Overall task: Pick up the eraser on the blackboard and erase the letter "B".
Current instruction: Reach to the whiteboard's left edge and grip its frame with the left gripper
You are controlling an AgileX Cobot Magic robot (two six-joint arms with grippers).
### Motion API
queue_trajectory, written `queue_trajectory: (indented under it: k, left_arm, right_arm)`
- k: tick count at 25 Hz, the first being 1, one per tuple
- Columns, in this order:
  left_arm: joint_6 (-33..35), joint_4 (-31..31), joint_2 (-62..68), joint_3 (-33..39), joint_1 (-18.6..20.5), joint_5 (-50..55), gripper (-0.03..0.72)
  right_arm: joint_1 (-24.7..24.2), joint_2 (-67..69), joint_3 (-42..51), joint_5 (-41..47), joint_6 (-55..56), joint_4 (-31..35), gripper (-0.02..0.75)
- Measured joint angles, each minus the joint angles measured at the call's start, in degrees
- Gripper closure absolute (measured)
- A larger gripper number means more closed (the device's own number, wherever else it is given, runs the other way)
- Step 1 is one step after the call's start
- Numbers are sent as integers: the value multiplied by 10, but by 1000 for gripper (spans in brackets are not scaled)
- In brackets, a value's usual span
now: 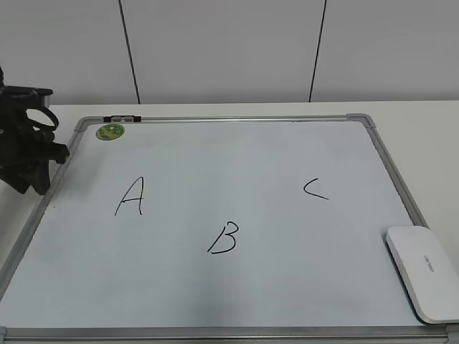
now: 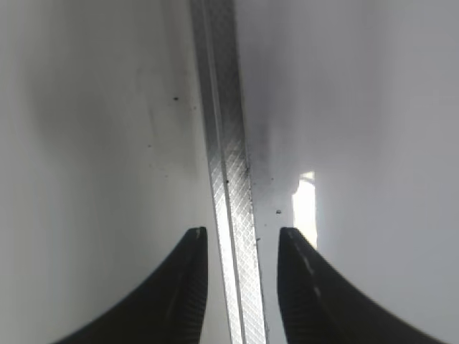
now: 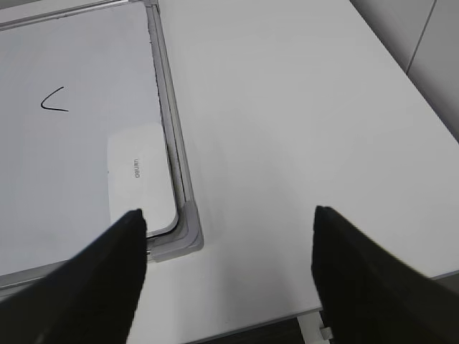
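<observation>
Eraser (image 1: pixel 424 272) on blackboard (image 1: pixel 237 154) (near corner), letter "B" (image 1: pixel 223 238) intact, both jaws released.

The blackboard (image 1: pixel 215 301) bore handwritten letters "A" (image 1: pixel 130 196), "B" (image 1: pixel 224 238) and "C" (image 1: pixel 315 189). The eraser (image 1: pixel 424 272) carried small grey lettering, too small to read.

Lab or office test bench

A plain white table (image 1: pixel 416 118) is carrying a framed blackboard (image 1: pixel 237 118), with bare pale wall panels (image 1: pixel 222 50) and dark seams running behind at 12 o'clock.

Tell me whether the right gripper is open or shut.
Open: the right gripper shows its fingers spread wide apart, holding nothing.
</observation>
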Motion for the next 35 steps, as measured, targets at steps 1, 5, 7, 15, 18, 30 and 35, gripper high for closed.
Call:
queue_trajectory:
  k: [1,5,7,15,18,30,35]
  left_arm:
    - [0,-1,9,0,-1,-1,446]
    - [0,-1,35,0,0,-2,446]
    - [-2,-1,40,0,0,-5,446]
    - [-20,14,42,-1,3,-32,446]
    - [-21,21,42,-1,3,-36,446]
    - [-22,23,60,-4,3,-49,446]
    - [-22,23,61,-3,3,-49,446]
  right_arm:
    - [0,0,0,0,0,0,204]
    - [0,0,0,0,0,0,204]
    - [0,0,0,0,0,0,204]
    - [0,0,0,0,0,0,204]
    - [0,0,0,0,0,0,204]
    - [0,0,0,0,0,0,204]
    - [0,0,0,0,0,0,204]
